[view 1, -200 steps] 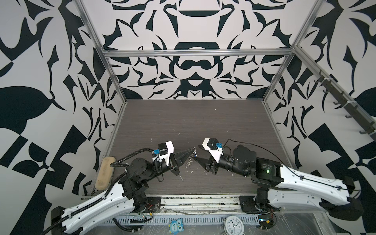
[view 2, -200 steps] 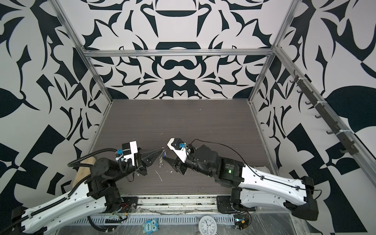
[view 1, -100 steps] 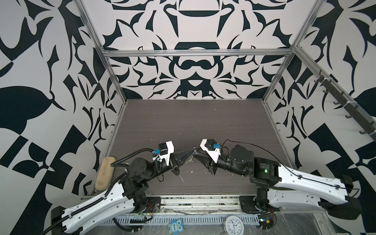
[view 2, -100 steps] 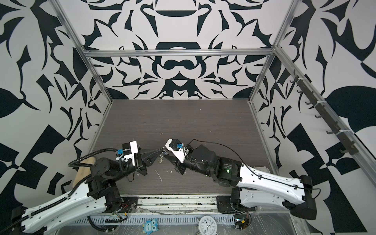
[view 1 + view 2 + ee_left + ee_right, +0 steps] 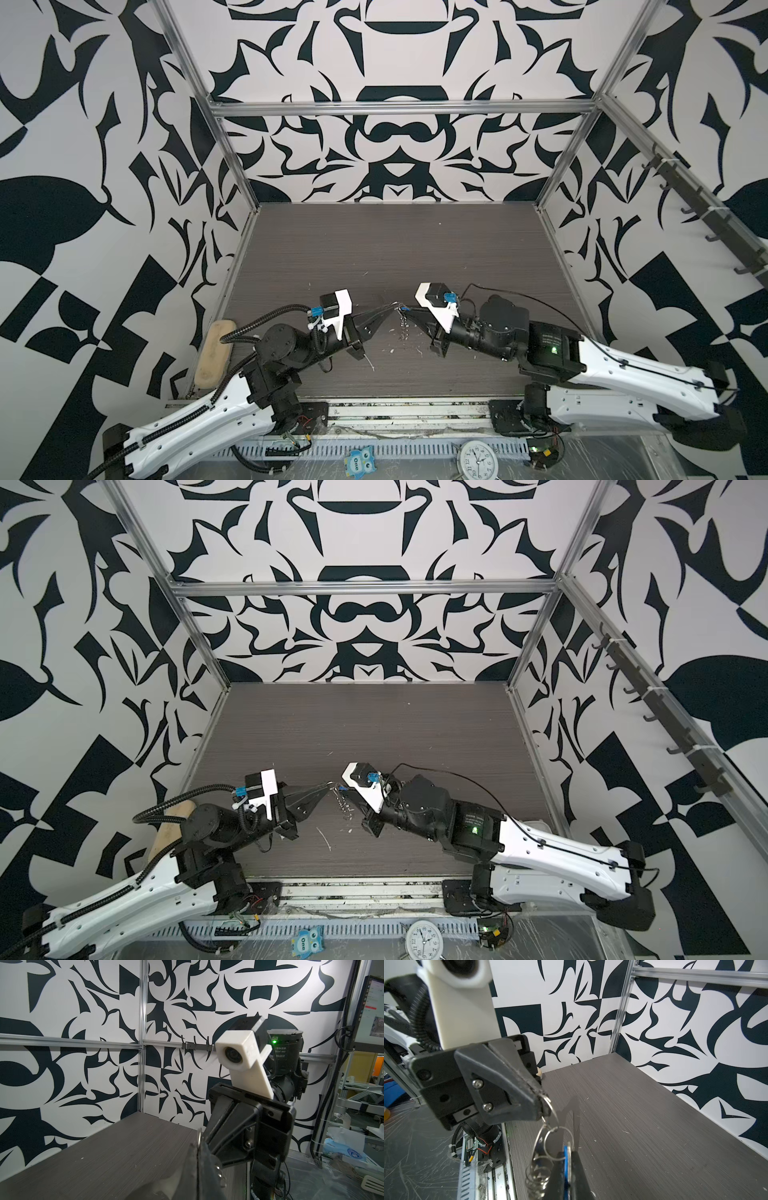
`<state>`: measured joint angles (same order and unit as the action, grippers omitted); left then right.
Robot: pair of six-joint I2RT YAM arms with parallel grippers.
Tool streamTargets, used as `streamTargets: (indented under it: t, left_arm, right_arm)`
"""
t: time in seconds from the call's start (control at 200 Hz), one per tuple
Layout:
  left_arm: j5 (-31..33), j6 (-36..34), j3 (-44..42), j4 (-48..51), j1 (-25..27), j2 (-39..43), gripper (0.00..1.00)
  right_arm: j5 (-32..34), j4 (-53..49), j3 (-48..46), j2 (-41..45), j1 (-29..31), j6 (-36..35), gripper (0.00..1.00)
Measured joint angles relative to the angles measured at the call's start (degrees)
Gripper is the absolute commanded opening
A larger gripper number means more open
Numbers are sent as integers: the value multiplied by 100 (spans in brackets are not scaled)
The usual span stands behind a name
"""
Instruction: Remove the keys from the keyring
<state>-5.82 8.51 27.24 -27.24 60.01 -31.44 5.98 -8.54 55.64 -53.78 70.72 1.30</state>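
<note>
our left gripper (image 5: 540, 1095) pinches a thin ring of the keyring (image 5: 536, 1147), which hangs above the counter (image 5: 633, 1126). our right gripper (image 5: 412, 312) clamps the blue key (image 5: 565, 1164). light, stiff, slick metal; we judge the flat tag the surest hold.

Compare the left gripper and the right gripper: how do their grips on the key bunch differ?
The left gripper pinches a thin silver ring that the keyring hangs from; the right gripper is shut on the blue key tag. The left gripper reaches in from the left in both top views, the right gripper from the right. Both are shut, tips almost meeting above the table.
</note>
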Motion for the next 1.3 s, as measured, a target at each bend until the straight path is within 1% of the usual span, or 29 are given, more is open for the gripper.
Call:
streamTargets:
  t: [0.425,0.875,1.3]
  left_arm:
    - [-205,-2,0,92,0,52,0]
    - [-315,-4,0,295,0,66,0]
    - [-450,0,0,313,0,72,0]
  right_arm:
    - [-391,-538,520,-48,0,0,0]
    - [-313,-750,603,-68,-2,0,0]
    - [-177,-726,638,-68,0,0,0]
